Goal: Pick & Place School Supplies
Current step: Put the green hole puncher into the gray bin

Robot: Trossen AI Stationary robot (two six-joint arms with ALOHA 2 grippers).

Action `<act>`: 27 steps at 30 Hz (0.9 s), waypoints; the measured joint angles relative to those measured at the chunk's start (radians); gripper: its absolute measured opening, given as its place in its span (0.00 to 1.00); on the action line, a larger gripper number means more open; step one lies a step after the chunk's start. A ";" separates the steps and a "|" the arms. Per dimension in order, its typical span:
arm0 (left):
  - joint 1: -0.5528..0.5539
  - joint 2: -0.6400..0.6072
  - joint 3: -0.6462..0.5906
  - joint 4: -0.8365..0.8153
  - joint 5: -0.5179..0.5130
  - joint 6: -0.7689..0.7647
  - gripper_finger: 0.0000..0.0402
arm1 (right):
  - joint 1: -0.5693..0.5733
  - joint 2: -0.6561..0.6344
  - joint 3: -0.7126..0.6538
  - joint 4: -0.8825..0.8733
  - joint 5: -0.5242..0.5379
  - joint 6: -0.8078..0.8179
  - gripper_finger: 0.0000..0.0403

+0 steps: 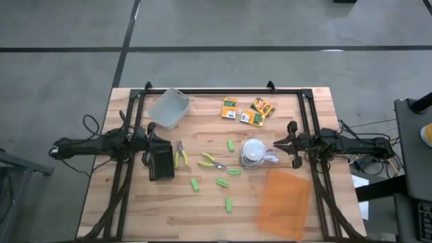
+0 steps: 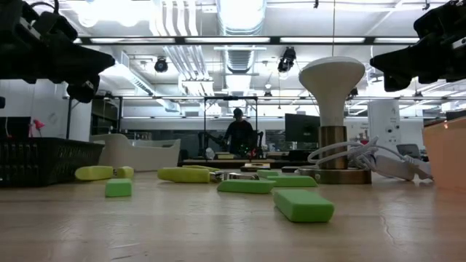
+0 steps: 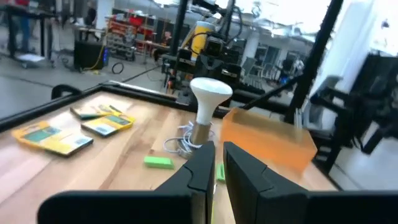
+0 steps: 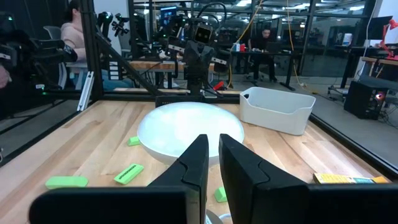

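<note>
1. High view: the wooden tabletop (image 1: pixel 135 209) carries all the supplies loose. Both arms are pulled back to the table's sides, neither touching anything.
2. Left hand (image 1: pixel 150 137): at the left edge, beside the black tray (image 1: pixel 162 164). Its fingers (image 3: pixel 196 171) are together, nothing between them.
3. Right hand (image 1: pixel 289 143): at the right side, near the white lamp (image 1: pixel 253 152). Its fingers (image 4: pixel 198 163) stand together with only a thin slit between them, and hold nothing.
4. Green sticks: one (image 1: pixel 230 145) left of the lamp, one (image 1: pixel 233 171) just below it, one (image 1: pixel 222 182) lower still, one (image 1: pixel 194 183) to the left, one (image 1: pixel 229 202) nearest the front edge. All lie flat, apart from each other.
5. Plier-like tools: one (image 1: pixel 180 156) just right of the black tray, the second (image 1: pixel 212 160) between it and the lamp. They lie near each other, not touching.
6. Orange-yellow boxes: one (image 1: pixel 229 108) alone at the back centre; two more (image 1: pixel 262 106) and (image 1: pixel 252 118) just to its right, close together, possibly touching.
7. Other items: a translucent bin (image 1: pixel 169 108) at the back left; an orange bin (image 1: pixel 285 201) at the front right, below the lamp. A coiled white cord (image 1: pixel 271 158) lies at the lamp's base.
8. Low view: the lamp stands upright on a brass-coloured base, with green sticks lying in front of it.
9. A person (image 2: pixel 238 135) shows in the room far behind the table.
</note>
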 joint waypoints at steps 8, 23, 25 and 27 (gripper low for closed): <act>0.000 0.034 0.150 -0.258 -0.162 -0.002 0.10 | 0.000 0.000 0.000 0.000 0.000 0.000 0.09; 0.001 0.491 0.586 -0.586 -0.408 -0.350 0.10 | 0.000 0.000 0.000 0.000 0.000 0.000 0.09; 0.001 0.578 0.680 -0.668 -0.423 -0.469 0.10 | 0.000 0.000 0.000 0.000 0.000 0.000 0.09; 0.001 0.668 0.770 -0.758 -0.433 -0.616 0.10 | 0.000 0.000 0.000 0.000 0.000 0.000 0.09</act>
